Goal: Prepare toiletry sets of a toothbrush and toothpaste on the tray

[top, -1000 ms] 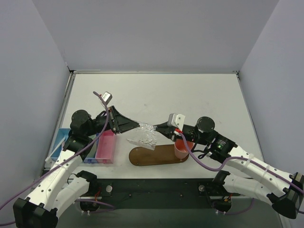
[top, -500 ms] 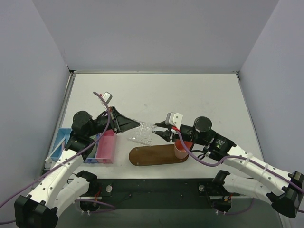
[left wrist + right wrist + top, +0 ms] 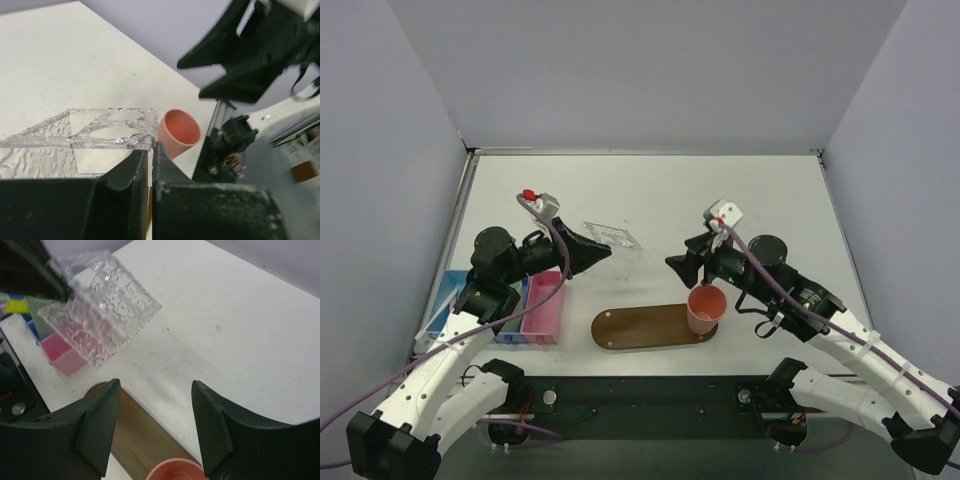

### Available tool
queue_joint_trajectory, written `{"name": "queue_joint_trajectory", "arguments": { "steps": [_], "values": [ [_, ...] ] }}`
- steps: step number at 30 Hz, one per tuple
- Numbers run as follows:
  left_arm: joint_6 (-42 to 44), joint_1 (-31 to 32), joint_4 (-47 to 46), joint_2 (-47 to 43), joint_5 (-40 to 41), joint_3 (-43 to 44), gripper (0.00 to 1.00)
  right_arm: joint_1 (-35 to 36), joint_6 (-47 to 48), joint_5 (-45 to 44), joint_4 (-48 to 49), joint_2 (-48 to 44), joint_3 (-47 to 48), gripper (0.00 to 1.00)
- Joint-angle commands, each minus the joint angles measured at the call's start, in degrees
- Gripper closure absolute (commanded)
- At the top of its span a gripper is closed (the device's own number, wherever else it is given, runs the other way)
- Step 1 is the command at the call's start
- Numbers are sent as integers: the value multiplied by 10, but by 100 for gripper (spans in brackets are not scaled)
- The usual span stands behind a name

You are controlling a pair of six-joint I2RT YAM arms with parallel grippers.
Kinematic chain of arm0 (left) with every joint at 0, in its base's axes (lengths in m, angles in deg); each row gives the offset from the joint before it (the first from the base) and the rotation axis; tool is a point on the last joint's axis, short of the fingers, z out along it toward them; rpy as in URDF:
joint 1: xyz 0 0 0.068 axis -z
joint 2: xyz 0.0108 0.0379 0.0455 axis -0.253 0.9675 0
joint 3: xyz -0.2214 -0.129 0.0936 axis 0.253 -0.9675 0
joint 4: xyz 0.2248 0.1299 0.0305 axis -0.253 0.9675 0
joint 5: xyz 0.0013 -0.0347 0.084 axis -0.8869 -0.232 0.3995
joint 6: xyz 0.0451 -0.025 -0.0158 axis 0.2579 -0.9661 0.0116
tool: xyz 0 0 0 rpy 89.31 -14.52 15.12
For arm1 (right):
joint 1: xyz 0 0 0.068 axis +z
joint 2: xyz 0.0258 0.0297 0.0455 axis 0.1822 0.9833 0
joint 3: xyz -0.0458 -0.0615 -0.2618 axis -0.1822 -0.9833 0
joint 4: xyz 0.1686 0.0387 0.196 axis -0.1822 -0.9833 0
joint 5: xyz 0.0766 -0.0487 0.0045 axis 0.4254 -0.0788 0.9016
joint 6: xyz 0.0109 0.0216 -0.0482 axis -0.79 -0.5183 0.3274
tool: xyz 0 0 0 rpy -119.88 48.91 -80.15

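Note:
My left gripper (image 3: 607, 248) is shut on the edge of a clear, bumpy acrylic holder (image 3: 616, 237) with round holes in its top and holds it in the air above the table. The left wrist view shows the jaws (image 3: 151, 146) pinching the holder's wall (image 3: 90, 137). Right of it and apart from it, my right gripper (image 3: 674, 264) stands open and empty (image 3: 156, 390). The brown oval tray (image 3: 635, 328) lies near the front edge, and a pink cup (image 3: 706, 308) stands upright on its right end. Neither toothbrush nor toothpaste is in view.
A pink bin (image 3: 545, 305) and a blue bin (image 3: 444, 300) stand side by side at the front left, under my left arm. Grey walls close off the table at the back and both sides.
My right gripper has opened, let go of the clear holder and drawn back to the right. The left gripper has kept its grip and carried the holder toward the back.

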Motion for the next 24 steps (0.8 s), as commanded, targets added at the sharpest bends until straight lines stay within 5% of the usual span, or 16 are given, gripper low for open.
{"name": "queue_joint_trajectory", "arguments": {
  "steps": [1,8,24],
  "values": [
    [230,48,3,-49,24,15,100,-32,-167,-90,-148,56,143,48],
    [402,147,51,-106,102,-18,100,-55,-290,42,-224,131,237,56],
    [461,201,81,-108,137,-45,100,20,-366,91,-204,208,257,71]
  ]
}}
